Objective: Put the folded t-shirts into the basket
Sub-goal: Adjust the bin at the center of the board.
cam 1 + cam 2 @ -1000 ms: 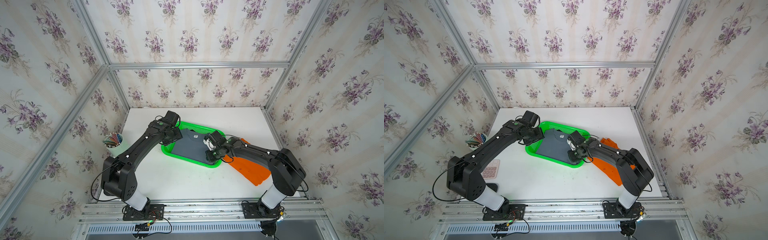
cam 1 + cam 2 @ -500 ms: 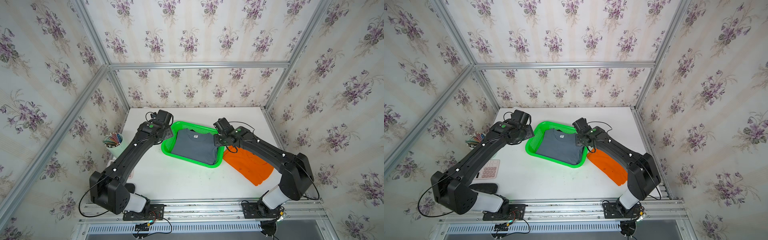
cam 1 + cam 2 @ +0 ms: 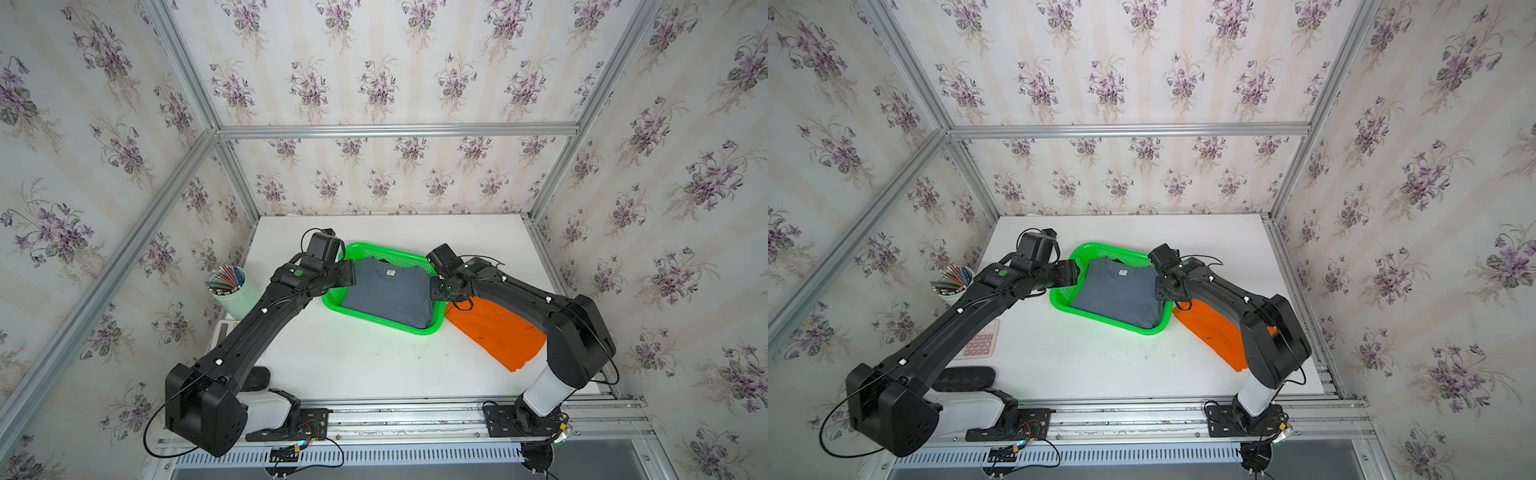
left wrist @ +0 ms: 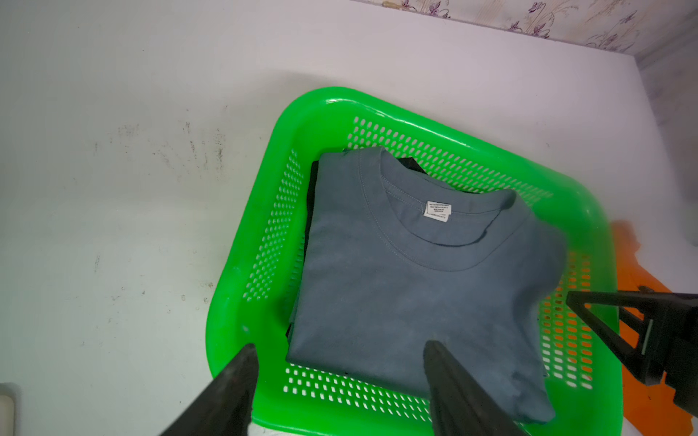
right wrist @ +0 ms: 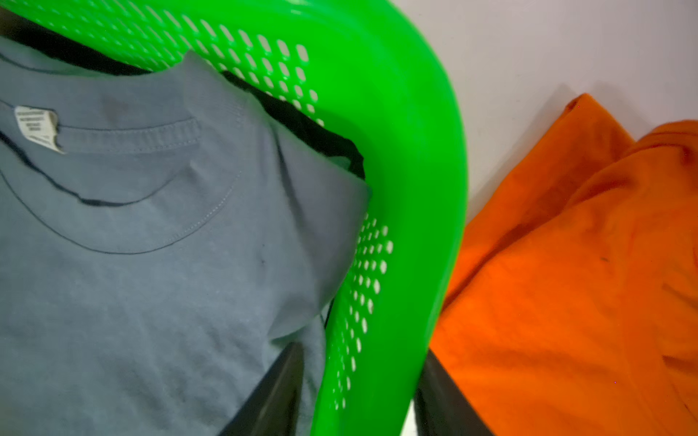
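Left fingers point(image 4: 241, 377) spread wide, nothing held. One sits above the basket point(image 4: 340, 102) rim at its left-arm end, the other above the grey shirt inside. Right fingers point(image 5: 279, 377) are apart and straddle the basket's opposite side wall, one inside over the grey cloth, one outside over the orange. They don't pinch the wall, just bracket it.

Worktop point(image 3: 374, 365): white. Bare runs on the basket's far side up to the back wall, and on its near side toward the arm bases.

Basket: green, perforated walls, sits skewed to the worktop edges, roughly between the two wrists.

Orange shirt point(image 3: 498, 332): outside the basket, flat on the worktop. It lies up against the base of the side wall the right fingers straddle and spreads away from the basket toward the right arm's base.

Grey shirt point(image 3: 390, 295): in the basket, top of the stack, collar toward the basket's far wall. It fills most of the floor. One near corner rides up the basket wall toward the rim, and little gap shows along the side walls.

Black shirt point(image 5: 309, 132): in the basket under the grey, only a thin band showing past the grey's collar edge.

Pencil cup point(image 3: 232, 291): well clear of the basket, beyond its left-arm end.

White label point(image 4: 438, 211): inside the grey collar.
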{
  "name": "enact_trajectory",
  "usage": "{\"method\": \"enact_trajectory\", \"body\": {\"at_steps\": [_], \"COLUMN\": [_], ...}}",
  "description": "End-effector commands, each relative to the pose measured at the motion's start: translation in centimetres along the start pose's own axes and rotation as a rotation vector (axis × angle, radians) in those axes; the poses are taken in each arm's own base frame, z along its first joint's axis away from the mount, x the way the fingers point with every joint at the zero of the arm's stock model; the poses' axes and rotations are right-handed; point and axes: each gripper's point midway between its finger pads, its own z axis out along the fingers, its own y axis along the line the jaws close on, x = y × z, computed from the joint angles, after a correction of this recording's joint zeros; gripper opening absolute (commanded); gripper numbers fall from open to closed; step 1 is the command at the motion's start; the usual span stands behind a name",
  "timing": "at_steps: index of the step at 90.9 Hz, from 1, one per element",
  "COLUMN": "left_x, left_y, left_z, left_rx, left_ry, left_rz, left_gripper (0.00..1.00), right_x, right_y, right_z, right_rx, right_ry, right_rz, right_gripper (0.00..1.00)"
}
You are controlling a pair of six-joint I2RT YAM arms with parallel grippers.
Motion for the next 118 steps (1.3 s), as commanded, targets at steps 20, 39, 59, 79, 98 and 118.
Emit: {"method": "enact_trajectory", "body": {"at_steps": [20, 39, 59, 79, 98, 118], "left_x": [0.2, 1.2, 1.6, 1.7, 2.6, 3.3], "left_y": [0.8, 0.8, 0.6, -0.7, -4.7, -8.9], "left_z": [-0.4, -0.3, -0.2, -0.2, -0.5, -1.1], "left_rx": [-0.034, -0.014, 0.001, 0.037, 0.113, 0.230], "left_ry": [-0.015, -0.006, 0.007, -0.003, -0.030, -0.048], "left_rz": [0.014, -0.005, -0.019, 0.036, 0.205, 0.368], "left_gripper": [0.71, 0.71, 0.71, 0.72, 0.74, 0.74], "right_x": [-3.4, -7.2, -12.7, -16.7, -17.6, -10.2], "right_y": [2.5, 4.3, 3.5, 2.3, -1.5, -9.7], "right_z": [3.4, 4.1, 4.1, 3.1, -3.6, -2.8], "right_rx": [-0.037, -0.136, -0.156, -0.180, -0.169, -0.060], "right_ry": [-0.031, -0.069, -0.115, -0.176, -0.264, -0.230], "right_rz": [-0.203, -0.318, -0.241, -0.205, -0.032, 0.178], "right_gripper": [0.19, 0.11, 0.14, 0.49, 0.54, 0.51]}}
